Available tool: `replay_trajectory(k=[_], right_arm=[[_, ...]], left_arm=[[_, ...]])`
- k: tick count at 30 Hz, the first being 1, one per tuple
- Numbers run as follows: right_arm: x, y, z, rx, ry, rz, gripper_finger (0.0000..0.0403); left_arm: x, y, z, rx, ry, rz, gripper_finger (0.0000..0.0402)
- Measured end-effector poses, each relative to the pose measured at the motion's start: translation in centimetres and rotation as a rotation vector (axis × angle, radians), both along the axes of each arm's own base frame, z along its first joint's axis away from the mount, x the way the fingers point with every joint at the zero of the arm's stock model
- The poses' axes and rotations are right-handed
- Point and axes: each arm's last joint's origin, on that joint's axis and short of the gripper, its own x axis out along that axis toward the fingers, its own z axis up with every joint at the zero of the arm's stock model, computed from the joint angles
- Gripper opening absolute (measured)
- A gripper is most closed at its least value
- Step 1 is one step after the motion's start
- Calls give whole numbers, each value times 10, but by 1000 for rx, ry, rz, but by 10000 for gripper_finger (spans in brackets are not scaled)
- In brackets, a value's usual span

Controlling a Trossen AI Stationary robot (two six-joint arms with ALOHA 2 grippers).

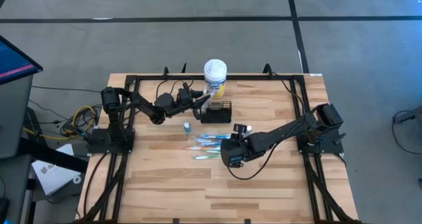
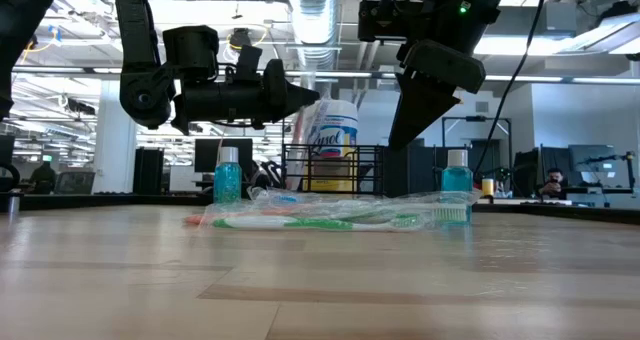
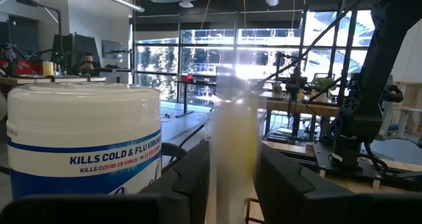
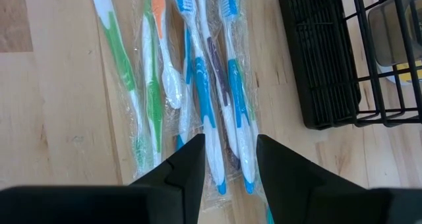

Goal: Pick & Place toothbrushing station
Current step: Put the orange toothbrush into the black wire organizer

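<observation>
Closest to the front edge of the tabletop [image 1: 198,184], the right claw [image 4: 229,159] hovers low over a loose row of wrapped toothbrushes [image 4: 198,85], fingers parted with nothing between them, so my guess is it's lining up on one of the blue-handled ones. The brushes lie side by side in their plastic sleeves, easy to pinch one at a time. Just past them sits the toothbrushing station [image 1: 216,111], the little black wire caddy, upright on the wood beside the yellow wipes canister [image 1: 215,76]. Over there the left claw [image 1: 202,100] is up above the caddy with a pale wrapped thing [image 3: 232,151] standing between its fingers. Honestly can't tell if it's gripping or letting go; looks like a drop into the caddy.
</observation>
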Motion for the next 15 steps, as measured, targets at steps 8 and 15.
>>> replay_trajectory(k=[8,15], right_arm=[[0,0,0,0,0,0,127],[0,0,0,0,0,0,127]], left_arm=[[0,1,0,0,0,4,104],[-3,0,9,12,-26,4,104]])
